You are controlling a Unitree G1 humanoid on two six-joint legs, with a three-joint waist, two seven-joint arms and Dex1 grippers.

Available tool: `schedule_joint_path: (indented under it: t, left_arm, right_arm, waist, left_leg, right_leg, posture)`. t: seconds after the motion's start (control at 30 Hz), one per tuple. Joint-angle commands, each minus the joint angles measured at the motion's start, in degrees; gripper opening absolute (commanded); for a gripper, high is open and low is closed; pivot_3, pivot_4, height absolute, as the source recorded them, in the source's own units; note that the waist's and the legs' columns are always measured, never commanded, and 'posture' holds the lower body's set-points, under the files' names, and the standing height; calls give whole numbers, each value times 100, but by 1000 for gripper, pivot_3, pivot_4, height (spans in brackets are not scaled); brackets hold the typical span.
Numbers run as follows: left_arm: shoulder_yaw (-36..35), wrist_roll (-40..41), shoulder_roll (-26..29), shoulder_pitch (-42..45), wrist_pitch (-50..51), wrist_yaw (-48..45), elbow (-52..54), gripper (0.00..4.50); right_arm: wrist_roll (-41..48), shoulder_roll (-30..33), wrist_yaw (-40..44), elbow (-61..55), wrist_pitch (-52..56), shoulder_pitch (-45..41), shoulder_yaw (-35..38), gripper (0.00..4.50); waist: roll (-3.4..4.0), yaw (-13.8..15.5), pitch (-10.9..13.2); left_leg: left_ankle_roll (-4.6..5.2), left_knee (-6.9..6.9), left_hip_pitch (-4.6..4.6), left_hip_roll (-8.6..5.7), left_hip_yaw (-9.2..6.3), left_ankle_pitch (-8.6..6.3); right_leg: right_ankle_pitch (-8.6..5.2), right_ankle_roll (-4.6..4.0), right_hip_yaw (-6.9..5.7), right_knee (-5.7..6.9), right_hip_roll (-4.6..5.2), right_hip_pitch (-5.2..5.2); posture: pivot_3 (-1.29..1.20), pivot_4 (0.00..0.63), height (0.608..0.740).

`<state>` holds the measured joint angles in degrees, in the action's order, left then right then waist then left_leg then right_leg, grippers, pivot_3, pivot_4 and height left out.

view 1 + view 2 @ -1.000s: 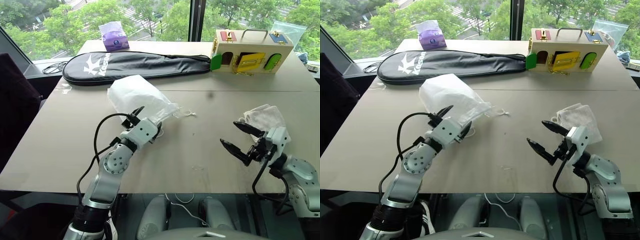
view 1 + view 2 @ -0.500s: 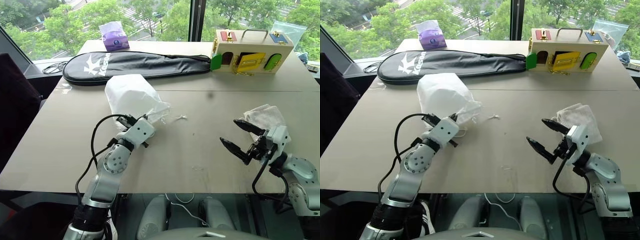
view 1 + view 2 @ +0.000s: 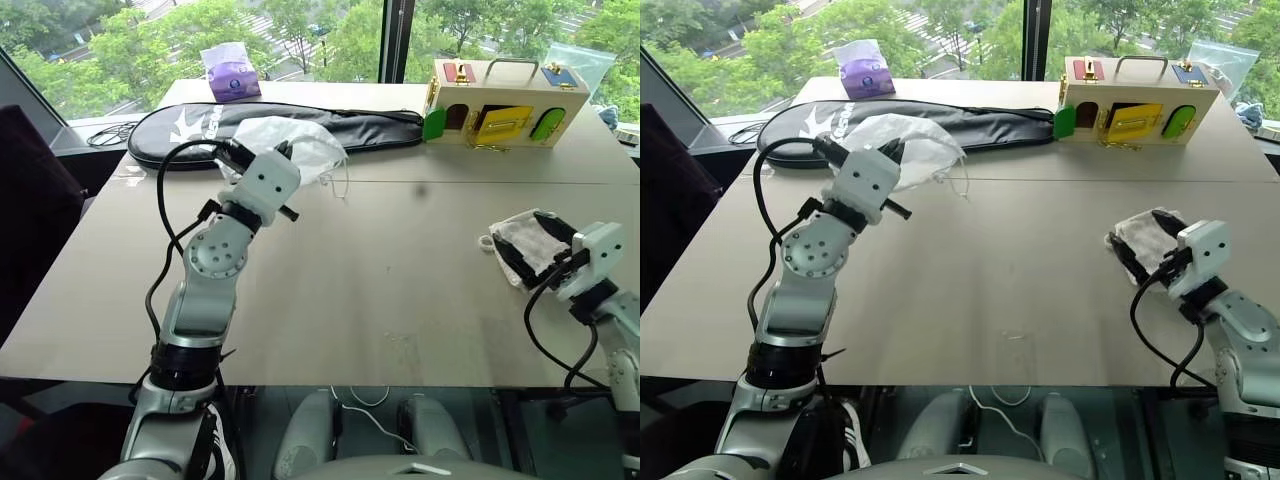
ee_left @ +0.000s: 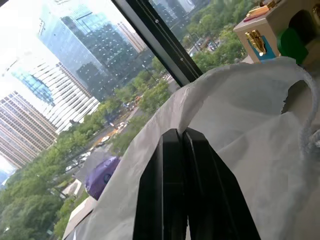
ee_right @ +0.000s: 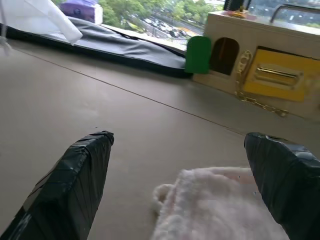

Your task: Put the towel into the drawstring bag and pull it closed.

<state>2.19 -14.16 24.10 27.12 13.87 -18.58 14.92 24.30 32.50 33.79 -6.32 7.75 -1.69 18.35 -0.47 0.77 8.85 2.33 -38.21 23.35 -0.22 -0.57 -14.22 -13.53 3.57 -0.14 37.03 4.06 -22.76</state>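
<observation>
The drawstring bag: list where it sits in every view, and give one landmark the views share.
Left eye view: drawstring bag upper left, pinched by the left gripper, before the racket case.
Right eye view: upper left.
Left wrist view: spreads behind the shut fingers.
Right wrist view: corner at top left.
Shared landmark: the wooden latch box.

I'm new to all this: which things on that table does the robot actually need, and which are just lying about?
Needed:
- drawstring bag, pinched in the shut left tool
- towel, between the open right tool's fingers

Lying about:
- black racket case
- wooden latch box
- purple tissue pack
</observation>
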Motion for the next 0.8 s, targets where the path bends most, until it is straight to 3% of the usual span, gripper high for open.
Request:
schedule_joint_path:
  t: [0.03, 0.23, 0.47, 0.6, 0.8]
  left_arm:
    - [70, 116, -5, 437, 251, -206, -6, 26]
    - [35, 375, -66, 1010, 789, -448, -220, 26]
    - [-22, 720, -116, 1271, 1294, -608, -268, 26]
    - [3, 782, -44, 1183, 1353, -658, -236, 26]
    - [18, 814, 1, 1034, 1399, -655, -164, 26]
  right_arm:
    - [-33, 361, -649, 168, 917, -202, 514, 4500]
    - [579, 605, -598, 617, 1961, -531, 934, 4500]
    - [631, 639, -930, 2276, 2311, -1393, 1235, 4500]
    - [410, 680, -680, 2942, 2382, -1570, 907, 4500]
    - [534, 465, -254, 2857, 2870, -1566, 524, 4500]
  waist:
    - [0, -3, 0]
    - [0, -19, 2]
    - [2, -18, 6]
    - [2, -17, 7]
    - [-6, -68, 7]
  left_leg:
    - [0, 1, 0, 0, 0, 0]
    - [1, 1, 2, -5, 1, 0]
    - [1, 0, 2, -5, 8, 0]
    - [1, 1, 3, -6, 6, 0]
    - [2, 1, 2, -3, 5, 0]
  right_leg:
    - [0, 0, 0, 0, 0, 0]
    - [0, 1, 0, 1, -2, -1]
    - [0, 1, 6, 1, -2, -1]
    - [0, 2, 3, 0, -3, -2]
    - [0, 2, 4, 0, -2, -1]
  posture:
    - [0, 150, 740]
    - [0, 150, 740]
    - [0, 150, 740]
    - [0, 150, 740]
    - [0, 150, 740]
